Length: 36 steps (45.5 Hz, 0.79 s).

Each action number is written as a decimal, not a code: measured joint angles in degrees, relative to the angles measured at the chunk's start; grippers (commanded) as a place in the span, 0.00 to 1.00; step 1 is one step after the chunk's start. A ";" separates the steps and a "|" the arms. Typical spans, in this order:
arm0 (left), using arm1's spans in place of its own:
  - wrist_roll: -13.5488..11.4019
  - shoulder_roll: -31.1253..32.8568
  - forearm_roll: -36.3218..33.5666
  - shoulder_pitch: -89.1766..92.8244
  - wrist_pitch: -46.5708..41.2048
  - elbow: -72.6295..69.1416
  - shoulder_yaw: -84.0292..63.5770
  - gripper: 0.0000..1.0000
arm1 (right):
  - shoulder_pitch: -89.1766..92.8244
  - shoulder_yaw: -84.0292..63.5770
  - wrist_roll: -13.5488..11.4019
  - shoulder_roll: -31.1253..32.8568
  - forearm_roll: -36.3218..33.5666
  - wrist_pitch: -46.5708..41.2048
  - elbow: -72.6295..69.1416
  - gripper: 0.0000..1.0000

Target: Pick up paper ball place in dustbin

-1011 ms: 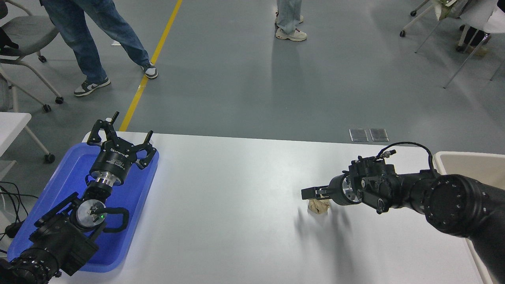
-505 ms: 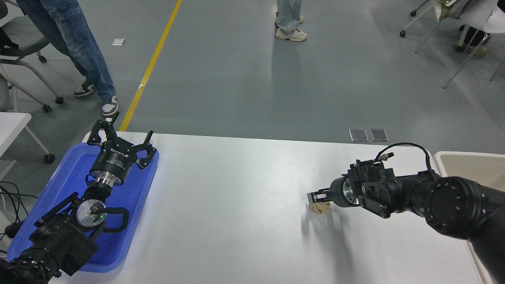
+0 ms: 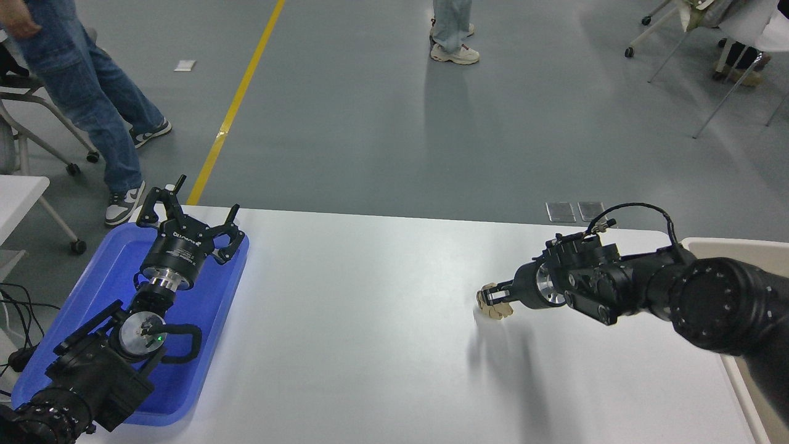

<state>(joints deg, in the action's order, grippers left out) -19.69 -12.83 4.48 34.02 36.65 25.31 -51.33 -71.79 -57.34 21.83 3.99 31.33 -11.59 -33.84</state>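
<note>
The tan-brown paper ball (image 3: 495, 306) is between the fingers of my right gripper (image 3: 492, 301), which is shut on it. The ball sits slightly above the white table (image 3: 370, 320), right of centre, with its shadow below it. The right arm comes in from the right edge. The beige dustbin (image 3: 709, 244) stands at the table's right edge, mostly hidden behind the right arm. My left gripper (image 3: 185, 209) is open and parked over the blue tray.
A flat blue tray (image 3: 92, 290) lies at the table's left end under the left arm. A person in jeans (image 3: 80, 92) stands beyond the far left corner. Another person's feet (image 3: 454, 49) are further back. Chairs stand at both top corners.
My right gripper shut on the paper ball and raised it a little off the table. The person at the left walked further left.
</note>
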 measured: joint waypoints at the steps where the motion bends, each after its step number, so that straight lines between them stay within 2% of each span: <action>1: 0.00 0.00 0.00 0.00 0.00 0.00 0.00 1.00 | -0.88 -0.19 0.05 0.49 0.00 -0.22 -0.79 0.00; 13: 0.00 0.00 0.00 0.00 0.00 0.00 0.00 1.00 | -15.42 -2.69 1.11 7.13 0.06 -5.73 -11.86 0.00; 36: 0.00 0.00 0.00 -0.01 0.00 0.00 0.00 1.00 | -39.12 -4.77 2.05 16.66 0.26 -17.68 -23.39 0.00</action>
<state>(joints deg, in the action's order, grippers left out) -19.69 -12.83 4.48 34.01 36.65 25.31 -51.33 -110.91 -62.11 23.88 20.65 31.59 -29.27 -57.24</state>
